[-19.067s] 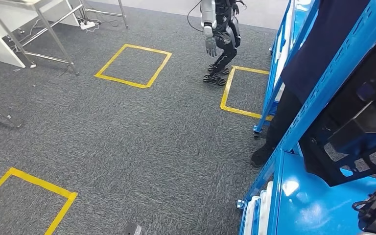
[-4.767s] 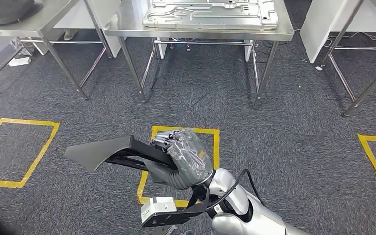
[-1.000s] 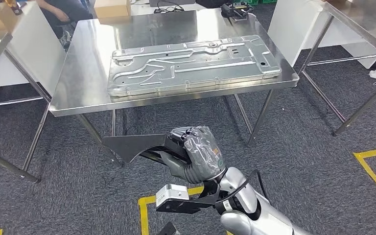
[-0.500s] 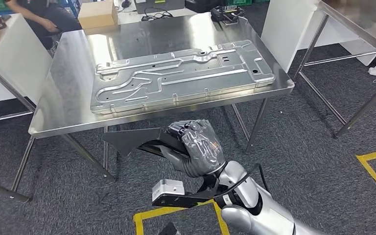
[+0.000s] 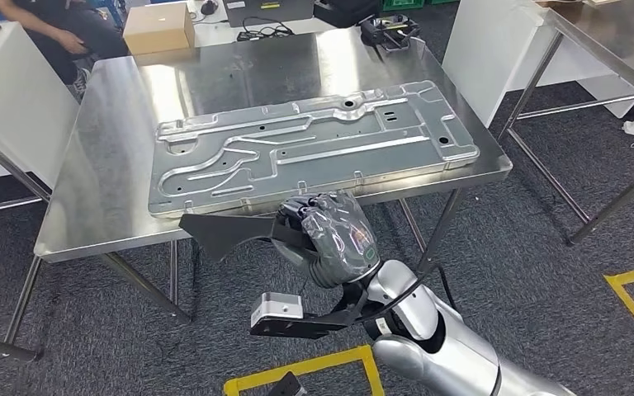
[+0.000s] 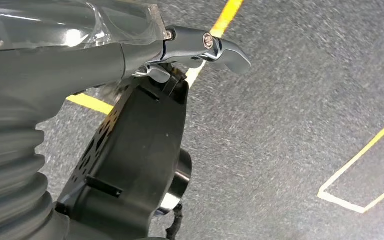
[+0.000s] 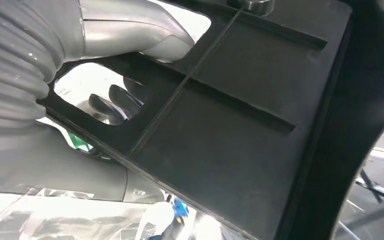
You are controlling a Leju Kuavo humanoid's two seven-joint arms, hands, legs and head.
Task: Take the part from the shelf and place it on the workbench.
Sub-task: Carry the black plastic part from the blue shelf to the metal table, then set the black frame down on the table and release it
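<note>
Black flat part (image 5: 229, 232) is gripped in the right hand (image 5: 335, 238), fingers wrapped tight around one end, the rest of it sticking out sideways from the hand toward the robot's left. Part is in the air, level with the near edge of the steel tabletop (image 5: 107, 165) and just in front of it; cannot tell if its far edge touches the rim. Right wrist view: thumb (image 7: 145, 25) presses on the part's ribbed black face (image 7: 240, 130), darker fingers (image 7: 115, 100) show through a cut-out in it, so the grip goes through the opening. Hand wears a clear plastic cover over grey.

Just beyond the hand, on the tabletop, lies a big pressed sheet-metal panel (image 5: 314, 140), flat, taking up most of the surface. Further off from the hand, past the panel, sit a cardboard box (image 5: 158, 27) and some dark gear with cables (image 5: 388, 31) at the far edge. A seated person (image 5: 49, 33) is at the far left corner, well apart from the hand.

Left hand (image 6: 207, 47) is seen in the left wrist view above grey carpet (image 6: 290, 125) with yellow tape lines (image 6: 360, 170); grey finger sticks out with nothing on it, other fingers are hidden, so cannot tell how far open it is. Silver right forearm (image 5: 429, 338) comes up from below the hand, with a small camera bracket (image 5: 279, 312) hanging off the wrist.
</note>
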